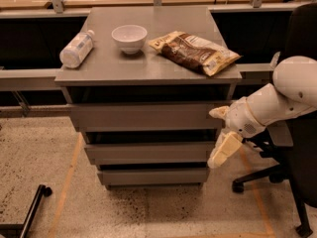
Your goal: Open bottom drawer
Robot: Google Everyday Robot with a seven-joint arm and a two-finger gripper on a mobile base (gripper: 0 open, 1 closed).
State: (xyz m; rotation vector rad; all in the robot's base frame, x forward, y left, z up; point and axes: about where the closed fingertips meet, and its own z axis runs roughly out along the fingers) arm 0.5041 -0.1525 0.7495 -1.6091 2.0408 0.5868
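The grey cabinet has three handle-less drawer fronts under its top [148,68]. The bottom drawer [153,176] is the lowest and narrowest front, just above the speckled floor, and it sits flush and closed. Above it are the mid-sized front [148,152] and the tallest front [143,117]. My gripper [221,150] is cream-coloured, on the end of the white arm [277,100]. It hangs at the cabinet's right edge, level with the middle drawer front and a little above the bottom drawer's right end.
On the cabinet top lie a plastic bottle [77,48], a white bowl [129,36] and a brown snack bag [194,51]. A black office chair [297,177] stands right of the cabinet, behind the arm. A black wheeled bar [29,212] is at the lower left.
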